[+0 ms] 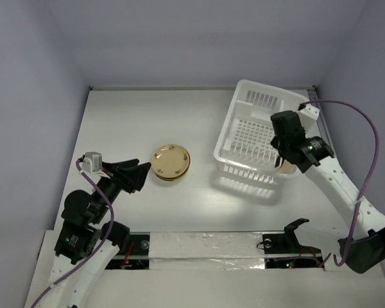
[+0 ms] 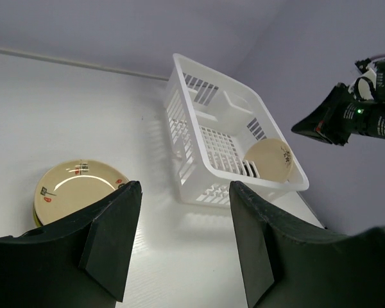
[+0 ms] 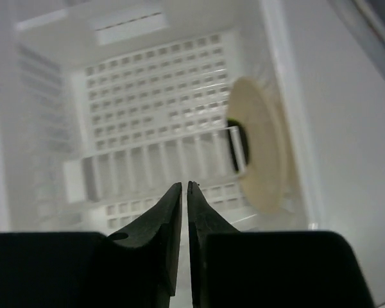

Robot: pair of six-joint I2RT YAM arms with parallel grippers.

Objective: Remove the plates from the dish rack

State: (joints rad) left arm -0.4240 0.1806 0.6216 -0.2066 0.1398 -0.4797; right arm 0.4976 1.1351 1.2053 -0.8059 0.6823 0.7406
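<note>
The left claw point(image 1: 138, 176) hangs with its fingers wide apart and empty, just beside a stack of plates point(image 1: 171, 162) lying flat on the bench point(image 1: 115, 122); the marks on the stack's beige top read plainly only in the left wrist view. Right of it, the white dish rack point(image 1: 242, 172) runs its long axis from near to far. One beige plate point(image 2: 269, 160), largely hidden under the arm from above, stands on edge against the right wall, face inward. The right claw point(image 3: 184, 186), tips almost together on nothing, hovers over the rack, that plate to its right and apart.
</note>
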